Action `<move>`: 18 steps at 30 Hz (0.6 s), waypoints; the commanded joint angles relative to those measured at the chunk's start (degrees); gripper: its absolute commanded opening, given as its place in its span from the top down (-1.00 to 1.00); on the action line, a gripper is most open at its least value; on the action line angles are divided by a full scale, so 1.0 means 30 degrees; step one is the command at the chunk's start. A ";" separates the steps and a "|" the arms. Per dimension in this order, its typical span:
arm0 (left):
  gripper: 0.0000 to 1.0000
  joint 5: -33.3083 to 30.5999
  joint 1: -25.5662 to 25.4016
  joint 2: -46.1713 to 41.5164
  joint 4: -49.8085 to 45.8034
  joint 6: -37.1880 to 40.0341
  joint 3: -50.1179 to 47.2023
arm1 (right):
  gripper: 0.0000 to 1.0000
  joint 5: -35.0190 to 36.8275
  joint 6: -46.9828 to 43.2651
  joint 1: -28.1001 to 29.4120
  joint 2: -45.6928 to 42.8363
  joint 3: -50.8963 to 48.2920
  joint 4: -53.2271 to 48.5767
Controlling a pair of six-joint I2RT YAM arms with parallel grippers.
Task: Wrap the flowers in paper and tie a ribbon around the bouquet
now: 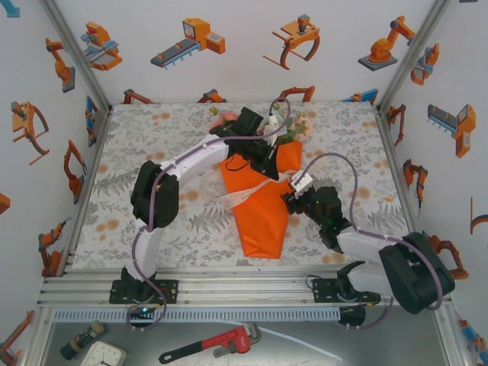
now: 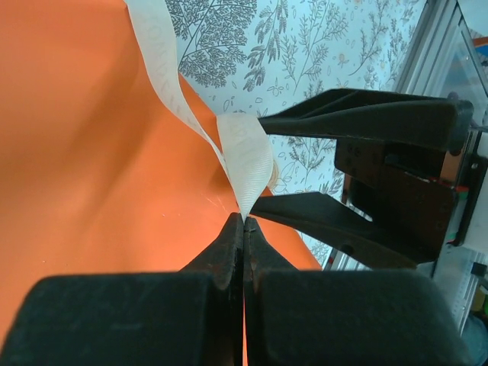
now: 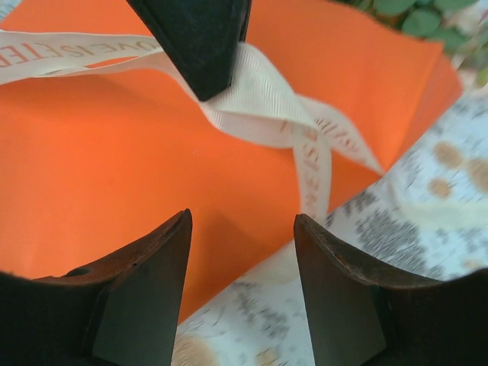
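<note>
Woven ribbon (image 3: pixel 259 99); matt paper (image 3: pixel 114 168)

Red pipe wrench (image 1: pixel 213 343), floral tablecloth (image 1: pixel 152 130)

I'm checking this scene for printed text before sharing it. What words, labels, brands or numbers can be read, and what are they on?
"OVEIS": pale print on the ribbon, at its left end in the right wrist view. It is a fragment only, and the reading is uncertain.
Other print along the ribbon: too blurred to read.
Clock: marks too small to read.
Wrench: no mark readable.
Paper: plain, no text.
</note>
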 commanded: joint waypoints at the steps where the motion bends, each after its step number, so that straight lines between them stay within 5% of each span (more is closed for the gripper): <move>1: 1.00 0.0146 0.0050 -0.0513 0.0298 -0.0387 0.0198 | -0.07 0.0602 -0.4576 0.0118 0.1714 0.0050 0.5121; 18: 1.00 0.1328 0.0798 -0.0539 0.1122 -0.1940 0.0432 | -0.06 0.0869 -0.7952 0.0141 0.4512 0.0666 0.9274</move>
